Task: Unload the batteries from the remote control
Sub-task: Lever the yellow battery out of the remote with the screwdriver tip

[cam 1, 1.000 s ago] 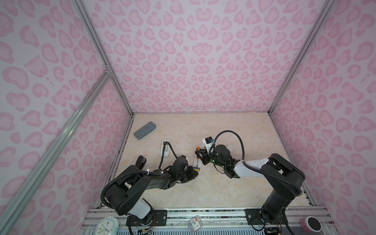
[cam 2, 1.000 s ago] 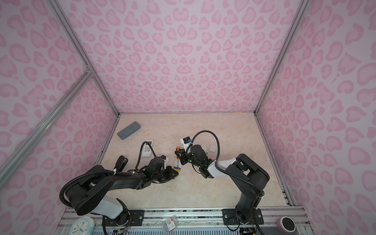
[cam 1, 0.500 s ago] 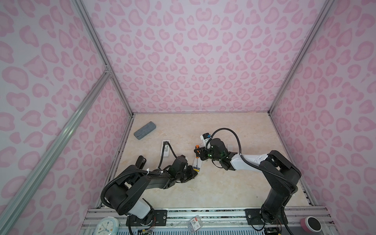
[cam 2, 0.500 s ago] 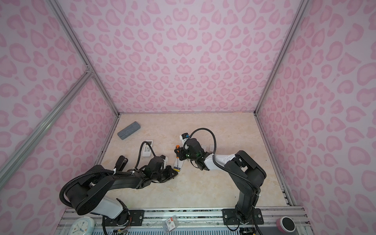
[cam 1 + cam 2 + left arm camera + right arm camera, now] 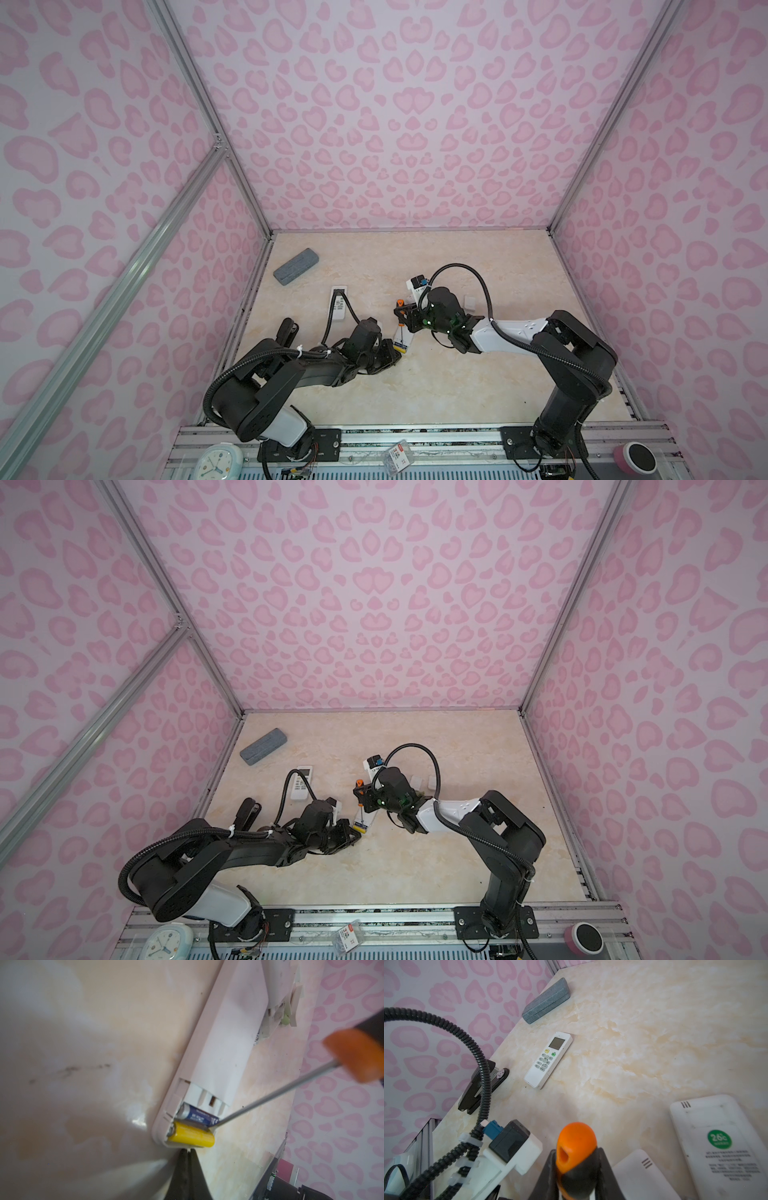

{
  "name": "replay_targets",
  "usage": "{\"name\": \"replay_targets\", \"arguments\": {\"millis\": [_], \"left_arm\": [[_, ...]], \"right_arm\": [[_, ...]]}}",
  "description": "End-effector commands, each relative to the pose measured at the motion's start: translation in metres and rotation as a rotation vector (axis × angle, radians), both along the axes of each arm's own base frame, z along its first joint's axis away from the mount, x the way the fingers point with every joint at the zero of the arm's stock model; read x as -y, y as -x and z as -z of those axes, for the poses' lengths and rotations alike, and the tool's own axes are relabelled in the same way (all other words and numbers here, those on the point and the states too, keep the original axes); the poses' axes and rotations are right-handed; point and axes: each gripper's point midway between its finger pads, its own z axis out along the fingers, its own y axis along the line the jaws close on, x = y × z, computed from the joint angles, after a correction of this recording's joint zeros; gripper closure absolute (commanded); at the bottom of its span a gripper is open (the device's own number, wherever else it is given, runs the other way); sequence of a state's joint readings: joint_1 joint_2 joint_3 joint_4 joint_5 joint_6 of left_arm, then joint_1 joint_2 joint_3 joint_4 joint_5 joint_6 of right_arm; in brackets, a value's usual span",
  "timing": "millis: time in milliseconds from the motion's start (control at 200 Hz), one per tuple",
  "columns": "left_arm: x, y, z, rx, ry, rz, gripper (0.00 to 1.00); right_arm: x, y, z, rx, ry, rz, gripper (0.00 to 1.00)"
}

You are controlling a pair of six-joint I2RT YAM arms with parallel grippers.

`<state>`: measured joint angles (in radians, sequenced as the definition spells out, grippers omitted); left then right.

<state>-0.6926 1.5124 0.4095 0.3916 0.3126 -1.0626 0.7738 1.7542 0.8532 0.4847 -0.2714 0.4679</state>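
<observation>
Yellow battery is seen crosswise just beyond the closed left gripper; blue battery is reached by the screwdriver clamped in the right gripper.

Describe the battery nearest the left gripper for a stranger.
On the marble tabletop, a white remote control lies at the orange-handled screwdriver's tip, end compartment open. Inside, it is the yellow battery at the rim; its neighbour is dark blue.

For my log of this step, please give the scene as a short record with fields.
remote: back up, cover off
blue battery: in the compartment
yellow battery: in the compartment, nearest the remote's end
screwdriver: tip at blue battery's end
right gripper: shut on screwdriver
left gripper: shut, at remote's end
</observation>
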Motion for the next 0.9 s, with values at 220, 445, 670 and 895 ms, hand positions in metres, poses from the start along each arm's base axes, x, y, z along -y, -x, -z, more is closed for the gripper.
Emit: {"name": "replay_targets", "arguments": {"millis": [220,445,670,895], "left_arm": [[-0.002,-0.004,-0.002,0.029,-0.009,0.0,0.96],[-0.008,-0.005,-0.003,0.035,-0.004,-0.009,0.96],[-0.01,-0.007,-0.006,0.045,0.001,-0.014,0.96],[-0.01,-0.007,-0.005,0.045,0.001,-0.016,0.96]], "right_arm": [[0.004,-0.003,0.019,-0.174,-0.042,0.048,1.0],[0.014,-0.009,0.015,-0.203,-0.133,0.102,1.0],[0.009,-0.01,0.02,-0.268,-0.157,0.103,1.0],[0.01,-0.013,0.025,-0.303,-0.206,0.125,1.0]]}}
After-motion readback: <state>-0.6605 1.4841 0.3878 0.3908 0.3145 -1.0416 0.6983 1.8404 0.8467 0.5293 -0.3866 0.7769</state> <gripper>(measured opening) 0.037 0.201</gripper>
